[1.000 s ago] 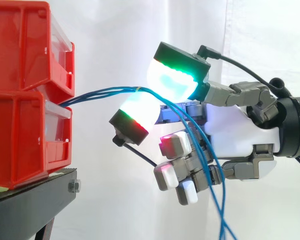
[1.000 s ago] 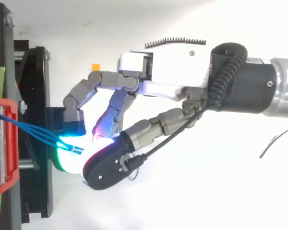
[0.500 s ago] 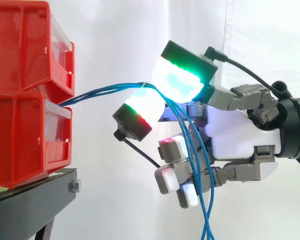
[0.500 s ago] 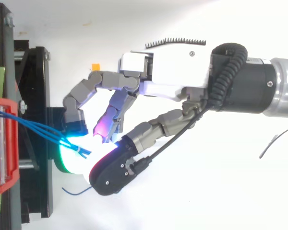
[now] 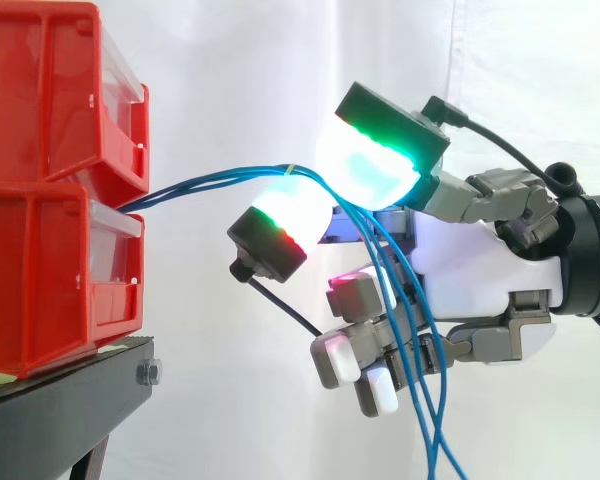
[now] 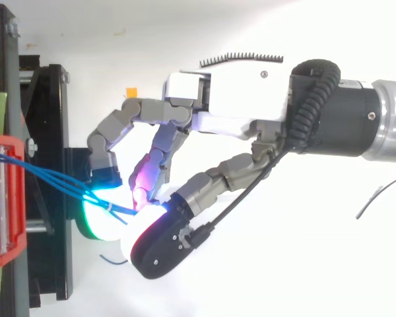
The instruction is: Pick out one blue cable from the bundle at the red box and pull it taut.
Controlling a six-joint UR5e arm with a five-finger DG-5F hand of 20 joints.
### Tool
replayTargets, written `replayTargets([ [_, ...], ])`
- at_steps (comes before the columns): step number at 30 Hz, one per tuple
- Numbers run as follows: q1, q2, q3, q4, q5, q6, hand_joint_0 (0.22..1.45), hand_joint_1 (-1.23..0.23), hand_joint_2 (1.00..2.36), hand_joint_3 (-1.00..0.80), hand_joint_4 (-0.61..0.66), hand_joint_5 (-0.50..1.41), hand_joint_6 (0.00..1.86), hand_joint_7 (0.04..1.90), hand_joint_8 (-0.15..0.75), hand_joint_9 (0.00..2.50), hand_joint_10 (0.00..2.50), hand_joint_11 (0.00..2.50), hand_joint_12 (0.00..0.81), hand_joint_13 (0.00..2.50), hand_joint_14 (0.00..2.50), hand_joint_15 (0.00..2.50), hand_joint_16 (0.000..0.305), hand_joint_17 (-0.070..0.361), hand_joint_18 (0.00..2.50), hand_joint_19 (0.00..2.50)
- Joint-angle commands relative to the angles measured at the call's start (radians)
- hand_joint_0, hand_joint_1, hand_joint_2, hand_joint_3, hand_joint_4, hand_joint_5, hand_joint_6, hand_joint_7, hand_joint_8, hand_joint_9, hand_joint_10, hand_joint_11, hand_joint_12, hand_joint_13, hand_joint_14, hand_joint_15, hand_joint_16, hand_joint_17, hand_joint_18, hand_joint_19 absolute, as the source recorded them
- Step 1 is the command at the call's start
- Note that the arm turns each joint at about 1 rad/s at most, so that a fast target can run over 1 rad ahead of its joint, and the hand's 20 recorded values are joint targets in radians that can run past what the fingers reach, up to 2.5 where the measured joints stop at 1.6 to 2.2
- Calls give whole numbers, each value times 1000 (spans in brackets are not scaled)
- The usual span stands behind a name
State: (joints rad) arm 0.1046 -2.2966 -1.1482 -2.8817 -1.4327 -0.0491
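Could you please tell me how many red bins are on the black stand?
2: the upper bin sits on the lower bin, which rests on the black stand; others may lie beyond the left edge.

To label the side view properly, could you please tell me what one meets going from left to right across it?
Red bins → blue cables → hand, its fingers pinching the cables.
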Motion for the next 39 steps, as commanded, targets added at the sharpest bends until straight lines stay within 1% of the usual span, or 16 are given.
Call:
replayTargets([
  [1, 0, 0, 2, -1, 0, 0, 518, -693, 1000, -500, -187, -74, 947, 844, 228, 1233, 30, 774, 313, 1026, 26, 657, 45, 101, 876, 776],
  [3, 0, 0, 4, -1, 0, 0, 514, -647, 1000, -500, -193, -72, 929, 895, 226, 1247, 29, 765, 312, 1027, 26, 660, 45, 102, 879, 777],
  [4, 0, 0, 4, -1, 0, 0, 512, -591, 1000, -500, -207, -70, 917, 939, 227, 1258, 29, 753, 311, 1028, 26, 654, 46, 103, 880, 782],
  [5, 0, 0, 4, -1, 0, 0, 513, -581, 1000, -500, -213, -69, 916, 936, 228, 1264, 29, 751, 309, 1028, 25, 659, 45, 102, 879, 774],
  [7, 0, 0, 4, -1, 0, 0, 520, -498, 1000, -500, -240, -73, 887, 952, 218, 1265, 27, 752, 310, 1026, 26, 656, 45, 102, 870, 783],
  [10, 0, 0, 4, -1, 0, 0, 527, -477, 1000, -500, -262, -72, 879, 926, 214, 1259, 29, 748, 306, 1018, 27, 653, 45, 101, 863, 785],
  [14, 0, 0, 4, -7, 0, 0, 556, -469, 1000, -500, -247, -74, 856, 943, 207, 1254, 30, 753, 301, 1009, 26, 659, 44, 99, 844, 789],
  [19, 0, -1, 4, -8, 0, 0, 574, -560, 1000, -500, -212, -79, 837, 967, 211, 1236, 30, 751, 300, 1001, 27, 665, 44, 98, 831, 804],
  [21, -2, 0, 4, -8, 0, 0, 589, -653, 1000, -500, -177, -86, 841, 967, 210, 1192, 28, 763, 302, 980, 27, 661, 44, 99, 826, 800],
  [24, -2, 0, 4, -7, 0, 0, 609, -718, 1000, -500, -151, -92, 849, 966, 215, 1159, 30, 768, 303, 958, 27, 665, 43, 97, 804, 795],
  [26, 0, 0, 4, -7, 0, 0, 647, -797, 1000, -500, -131, -104, 879, 939, 219, 1140, 28, 779, 305, 950, 25, 664, 43, 97, 800, 788],
  [28, 0, 0, 4, -7, 0, 0, 686, -845, 1000, -500, -153, -108, 886, 1020, 214, 1124, 30, 777, 300, 944, 27, 659, 43, 96, 794, 771],
  [33, 0, 0, 4, -8, 0, 0, 731, -889, 1000, -500, -242, -106, 930, 1004, 214, 1137, 31, 784, 293, 959, 27, 658, 42, 95, 802, 751],
  [39, 0, 0, 4, -8, 0, 0, 697, -927, 1000, -500, -259, -90, 944, 996, 218, 1174, 31, 790, 292, 970, 26, 653, 42, 93, 811, 751],
])
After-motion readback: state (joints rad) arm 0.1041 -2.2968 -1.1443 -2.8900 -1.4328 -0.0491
